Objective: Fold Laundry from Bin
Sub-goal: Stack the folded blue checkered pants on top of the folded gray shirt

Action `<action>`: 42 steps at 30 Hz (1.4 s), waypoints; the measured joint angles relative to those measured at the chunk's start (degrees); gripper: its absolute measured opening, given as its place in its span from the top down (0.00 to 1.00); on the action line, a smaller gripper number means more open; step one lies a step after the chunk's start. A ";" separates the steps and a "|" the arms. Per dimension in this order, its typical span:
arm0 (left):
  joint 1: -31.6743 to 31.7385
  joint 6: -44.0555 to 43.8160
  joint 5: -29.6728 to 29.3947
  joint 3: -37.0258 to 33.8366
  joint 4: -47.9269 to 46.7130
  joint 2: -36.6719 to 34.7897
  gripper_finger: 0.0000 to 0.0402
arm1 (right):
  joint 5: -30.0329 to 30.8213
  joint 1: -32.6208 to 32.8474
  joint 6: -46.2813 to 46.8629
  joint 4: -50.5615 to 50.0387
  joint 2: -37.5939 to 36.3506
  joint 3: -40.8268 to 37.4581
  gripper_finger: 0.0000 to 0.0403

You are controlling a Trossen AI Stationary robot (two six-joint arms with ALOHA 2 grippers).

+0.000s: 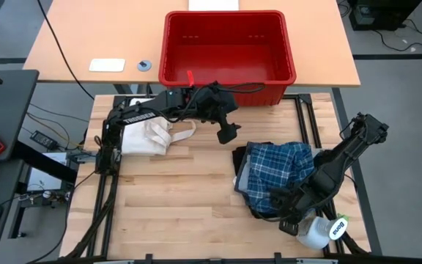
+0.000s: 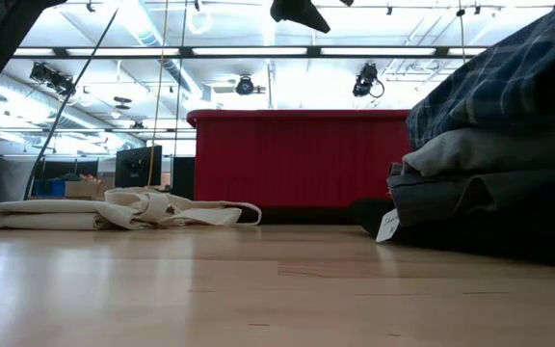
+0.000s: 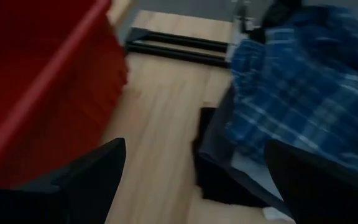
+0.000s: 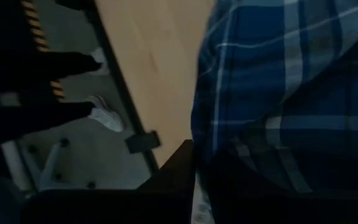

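Bin (image 1: 228,45) at twelve o'clock, emptied. Laundry (image 1: 277,176) stacked at four o'clock on the worktop (image 1: 174,198), plaid shirt (image 1: 284,167) on top, loosely folded, possibly unfinished. Left gripper (image 1: 228,133) raised mid-worktop, jaws spread, holding nothing. Right gripper (image 1: 288,213) at the pile's near edge; jaws hidden, cannot tell.

Bare table (image 1: 182,198) beside laundry (image 1: 277,176)
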 joint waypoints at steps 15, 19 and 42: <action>0.32 -5.32 -5.65 0.02 0.88 0.05 0.03 | 0.02 0.00 -0.01 12.31 0.00 0.00 0.89; -0.03 -17.79 -4.23 0.02 0.90 0.13 0.03 | 0.01 0.00 -0.02 15.51 0.00 0.00 0.89; -2.48 -17.53 2.30 0.11 -0.14 -1.04 0.03 | -4.11 -0.84 2.05 29.77 0.35 0.08 0.89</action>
